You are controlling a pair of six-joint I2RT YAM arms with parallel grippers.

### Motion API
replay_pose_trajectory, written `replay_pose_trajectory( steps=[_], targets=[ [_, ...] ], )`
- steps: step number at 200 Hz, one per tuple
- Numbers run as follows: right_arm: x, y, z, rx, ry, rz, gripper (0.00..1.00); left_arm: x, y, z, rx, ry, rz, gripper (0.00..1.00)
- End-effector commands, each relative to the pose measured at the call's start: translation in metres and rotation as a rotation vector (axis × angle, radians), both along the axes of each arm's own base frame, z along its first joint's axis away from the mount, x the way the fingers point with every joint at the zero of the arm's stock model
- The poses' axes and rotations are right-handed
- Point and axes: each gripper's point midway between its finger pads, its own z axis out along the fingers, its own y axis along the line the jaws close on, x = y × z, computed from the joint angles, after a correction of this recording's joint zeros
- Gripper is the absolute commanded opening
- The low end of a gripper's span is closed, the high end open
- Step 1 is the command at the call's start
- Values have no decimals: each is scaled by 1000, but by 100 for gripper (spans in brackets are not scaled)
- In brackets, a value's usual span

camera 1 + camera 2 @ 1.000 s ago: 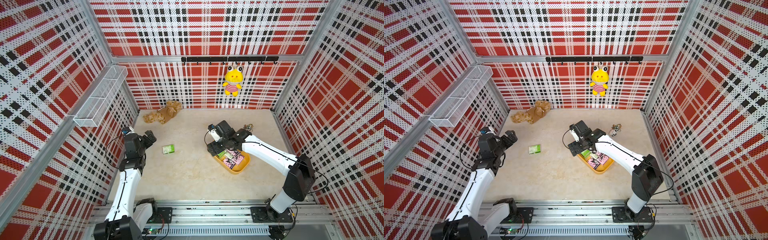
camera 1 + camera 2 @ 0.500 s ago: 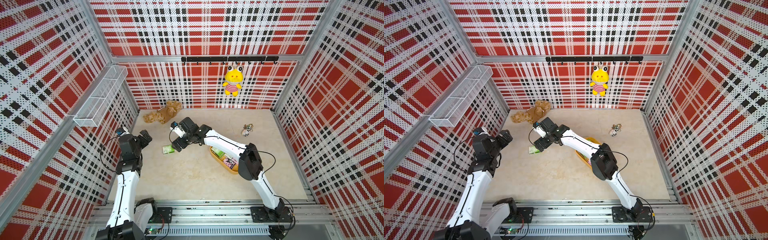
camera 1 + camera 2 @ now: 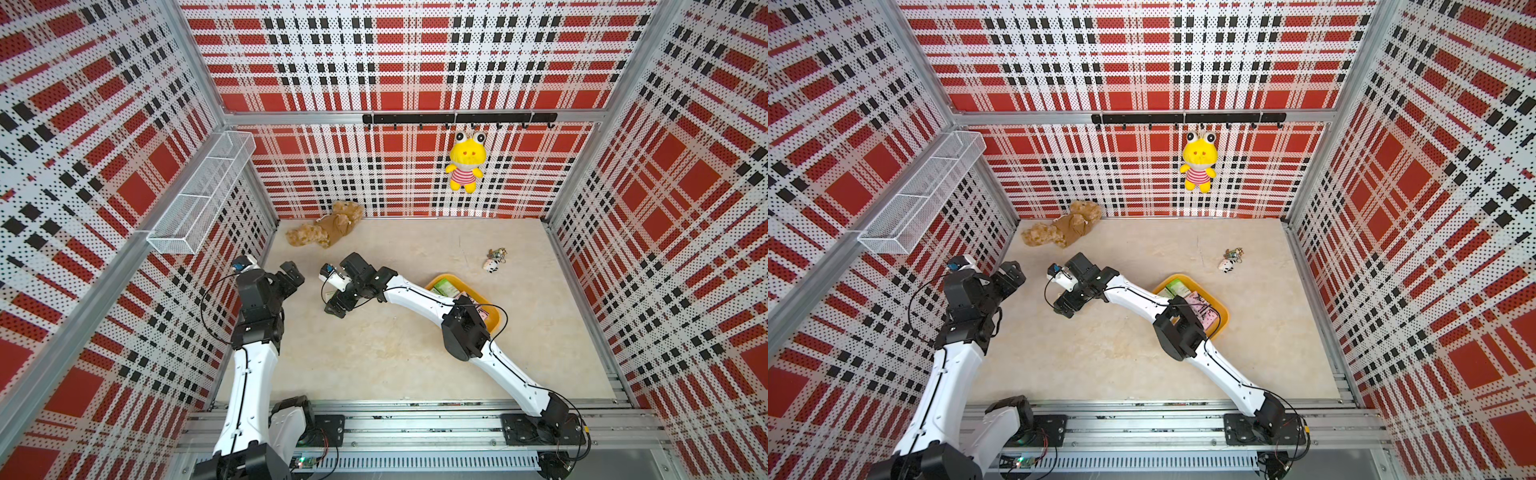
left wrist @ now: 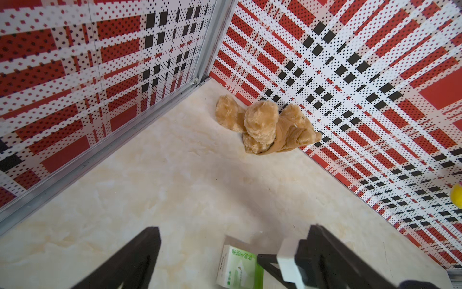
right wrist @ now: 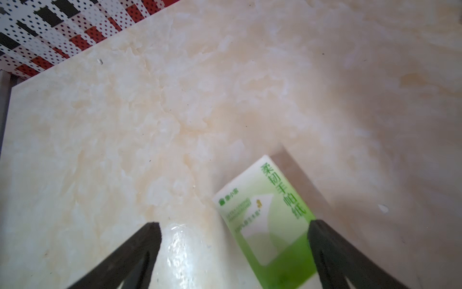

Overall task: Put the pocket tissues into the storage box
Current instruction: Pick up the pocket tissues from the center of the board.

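Observation:
One light green and white pocket tissue packet [image 5: 270,220] lies flat on the floor. My right gripper [image 5: 233,250] is open around it, and the packet lies close to one finger. In both top views the right gripper [image 3: 338,303] [image 3: 1067,305] covers this packet. The left wrist view shows the same packet [image 4: 237,267] with a right finger beside it. My left gripper [image 4: 232,250] [image 3: 291,276] is open and empty, hovering just left of the packet. The yellow-orange storage box [image 3: 492,313] [image 3: 1223,316] holds green [image 3: 444,286] and pink [image 3: 1200,303] packets, partly hidden by my right arm.
A brown plush toy [image 3: 328,228] lies in the back left corner. A small keychain trinket [image 3: 494,262] sits on the floor at the back right. A yellow frog plush [image 3: 465,166] hangs on the back wall. A white wire basket [image 3: 199,203] is mounted on the left wall.
My right arm has swung from above the storage box leftward across the floor to the green packet, jaws open throughout. The left arm has shifted slightly towards the left wall.

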Motion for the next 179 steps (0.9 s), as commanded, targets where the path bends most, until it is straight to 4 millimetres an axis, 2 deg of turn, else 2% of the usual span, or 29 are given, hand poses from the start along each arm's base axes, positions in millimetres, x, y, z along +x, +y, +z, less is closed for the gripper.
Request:
replay_pose_trajectory(
  steps=[1, 59, 103, 142, 179],
  targets=[
    [5, 13, 11, 51, -56, 5, 100, 0, 2, 3, 24, -1, -3, 99],
    [4, 3, -19, -46, -69, -7, 100, 0, 1, -2, 17, 3, -9, 99],
    [15, 0, -13, -63, -120, -51, 100, 1, 1, 0, 17, -2, -11, 99],
    [-5, -14, -38, -134, -23, -33, 100, 2, 0, -1, 9, -4, -12, 99],
    [-19, -14, -34, -149, -47, -16, 100, 3, -1, 5, 3, -17, -17, 99]
  ],
)
